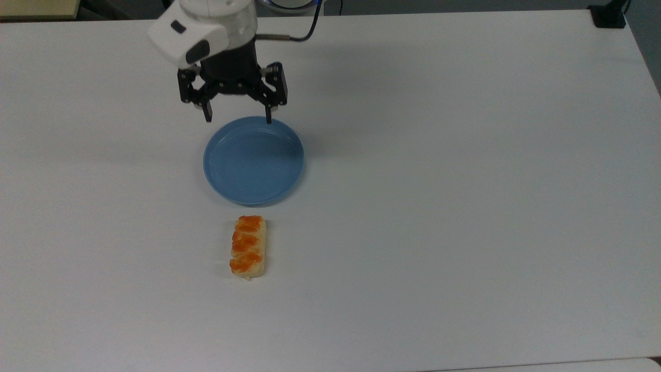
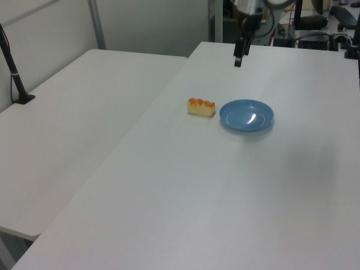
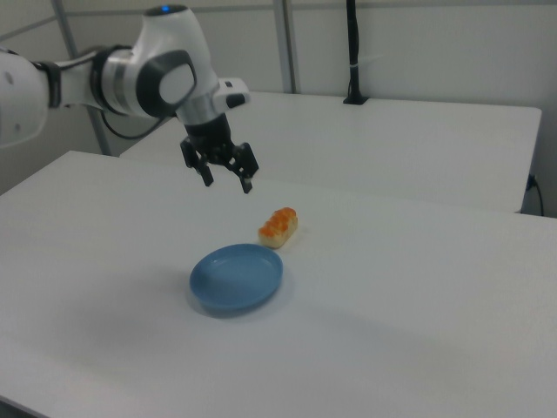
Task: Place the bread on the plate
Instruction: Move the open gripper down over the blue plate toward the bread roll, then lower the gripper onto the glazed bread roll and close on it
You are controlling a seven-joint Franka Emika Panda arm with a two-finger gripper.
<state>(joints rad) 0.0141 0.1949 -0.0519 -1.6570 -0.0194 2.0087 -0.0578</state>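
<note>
Hovering above the plate [image 1: 253, 160], the jaws gape wide and empty; the bread [image 1: 248, 247] lies nearby.

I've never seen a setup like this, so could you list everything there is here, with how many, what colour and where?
bread: one, pale beige with orange-brown lumps on top, lying on the table just below the plate in the top view, apart from it.
plate: one, light blue, near the table's middle, nothing on it.
table: one, white, under everything.
second table: one, white, alongside at the left view's left.
black post: one, standing on the second table.
robot arm: one, white.
gripper: one, black, fingers open, raised above the plate's far edge.
</note>
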